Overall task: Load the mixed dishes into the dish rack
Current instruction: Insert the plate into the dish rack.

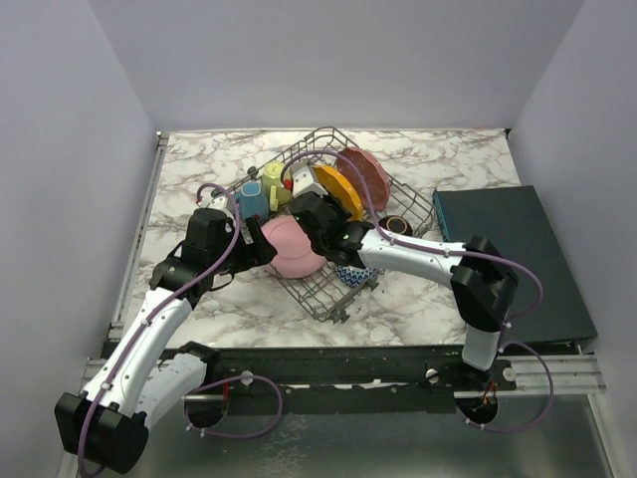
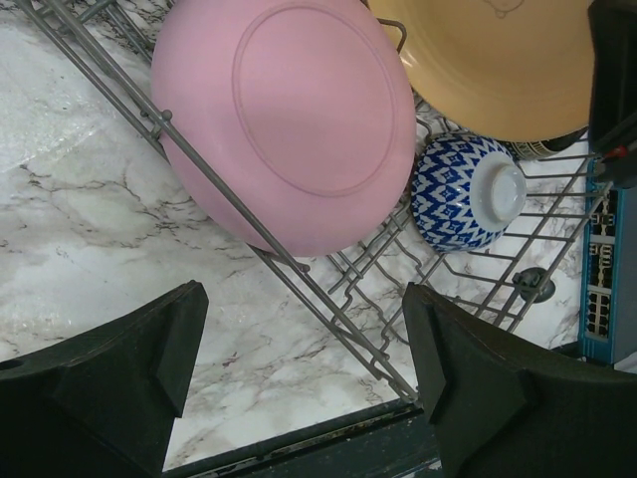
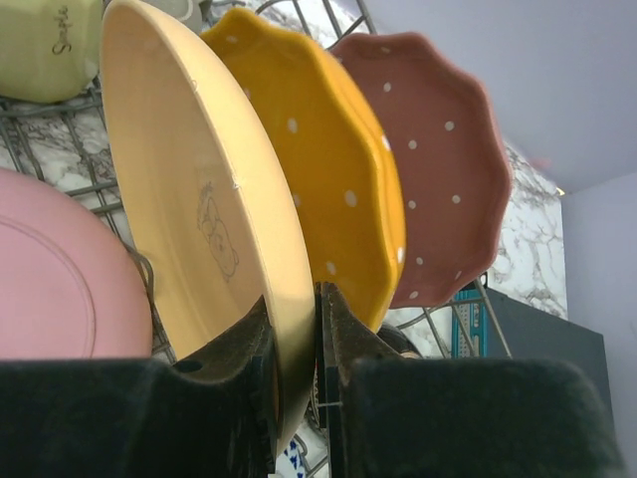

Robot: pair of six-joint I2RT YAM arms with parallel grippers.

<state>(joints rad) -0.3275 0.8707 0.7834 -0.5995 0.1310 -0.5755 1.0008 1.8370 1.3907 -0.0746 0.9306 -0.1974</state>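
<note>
- Dish rack [image 1: 317,291]: grey wire basket, set askew mid-table, one corner pointing near.
- Pink plate [image 2: 289,119]: on edge against the rack's near-left wall, underside facing out.
- Pale yellow plate [image 3: 199,219]: upright just right of the pink one, lower rim pinched in the right gripper [image 3: 297,329].
- Scalloped orange-yellow plate [image 3: 328,179] and dark red plate [image 3: 438,169]: white-dotted, upright, in a row behind it.
- Blue-white patterned bowl [image 2: 468,194]: tipped on its side, white foot showing, near corner.
- Dark brown bowl [image 1: 398,226]: right corner.
- Blue mug [image 1: 251,201] and pale yellow mug [image 1: 273,179]: left corner.

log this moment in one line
right tool: shut on pale yellow plate in dish rack | left tool: open, facing pink plate
</note>
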